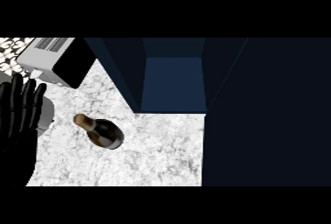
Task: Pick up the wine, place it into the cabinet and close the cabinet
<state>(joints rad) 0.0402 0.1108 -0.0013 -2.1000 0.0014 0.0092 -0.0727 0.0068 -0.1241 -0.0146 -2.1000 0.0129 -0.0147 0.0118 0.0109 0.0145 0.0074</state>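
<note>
**Clerk:** So, item one, the largest?

**Checker:** Cabinet [173,83], dark blue, far and right of centre. Its opening faces the counter and a paler floor panel shows inside. Nothing is visible in it.

**Clerk:** Item two?

**Checker:** Counter [155,148], white marbled top, running from the left edge to the cabinet's dark flank on the right.

**Clerk:** Item three?

**Checker:** Appliance [48,57], a grey box with a black face, in the far-left corner. It's no part of the job.

**Clerk:** Hands?

**Checker:** Left hand [18,122], black, at the left edge with fingers straight and pointing up. It is spread, holds nothing and is at rest. The right hand is not in view.

**Clerk:** Smallest?

**Checker:** Wine [103,133], a dark bottle with a gold-foiled neck pointing far-left. It is on the counter, near and left of the cabinet opening and just right of the left hand, touching neither. I can't tell for certain whether it is upright.

**Clerk:** Step in hand?

**Checker:** My judgement is the pick-up, not yet begun. The next move calls for a hand to come over the bottle and curl round its body. After that the bottle is carried far-right into the opening, and the cabinet is closed last.
</note>
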